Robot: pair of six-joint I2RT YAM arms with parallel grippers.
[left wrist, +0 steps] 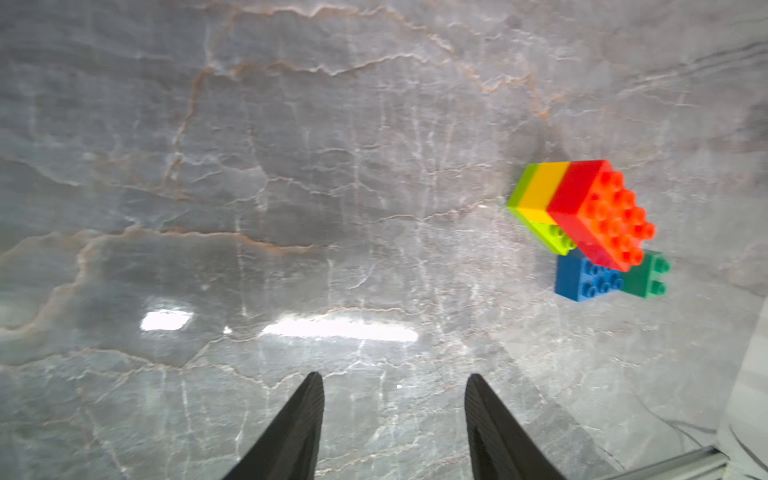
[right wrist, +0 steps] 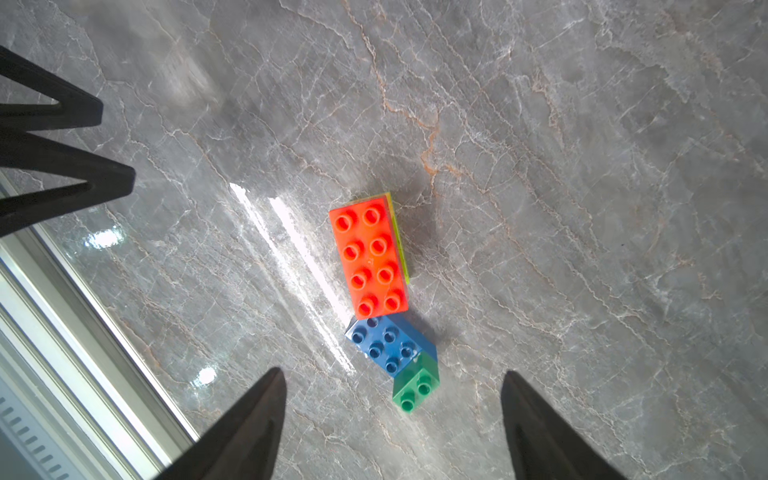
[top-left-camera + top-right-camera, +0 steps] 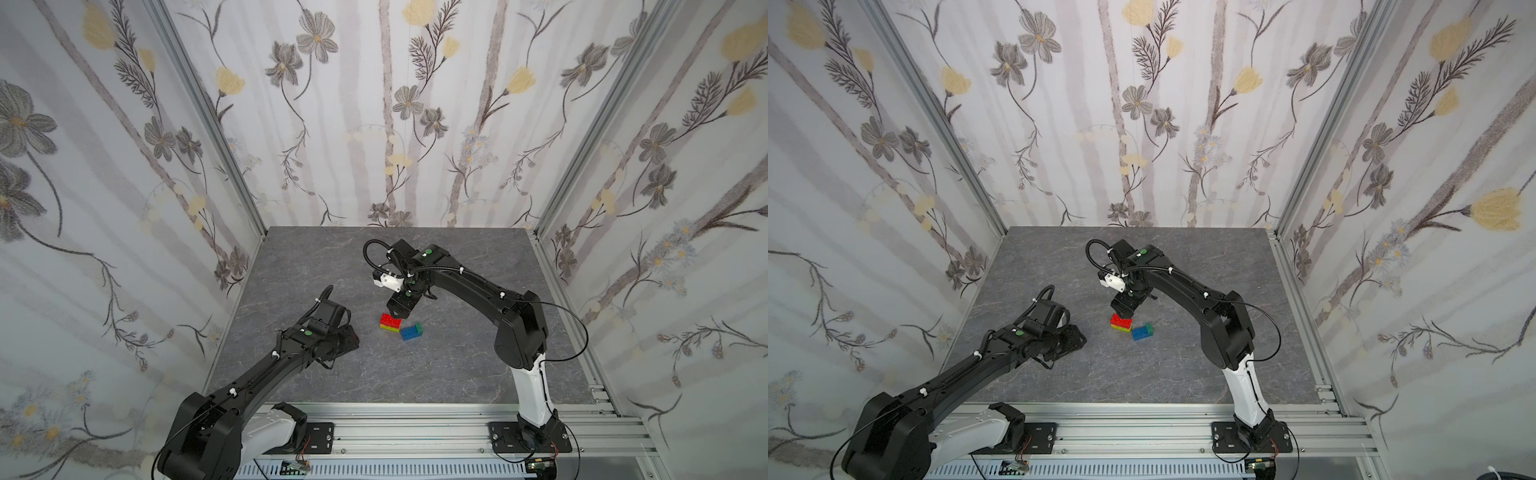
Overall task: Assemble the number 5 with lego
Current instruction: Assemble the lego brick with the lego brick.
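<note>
My left pincer (image 1: 395, 378) and right pincer (image 2: 394, 371) both stand open, empty, so I should grip squarely by its long sides the blue-and-dark-green plastic brick pair (image 3: 411, 331), lying mid-way on the grey table (image 3: 332, 374) just beside the red-yellow-lime studded stack (image 3: 390, 322).

— How many bricks are sitting on the counter (image 3: 457, 365)?
— Five are showing: one red brick (image 1: 598, 208), one yellow brick (image 1: 544, 195), one lime-green brick (image 1: 552, 240), one blue brick (image 1: 582, 279), one dark-green brick (image 1: 648, 279).
— And pincers?
— Two are showing: left pincer (image 1: 395, 378), right pincer (image 2: 393, 372).
</note>
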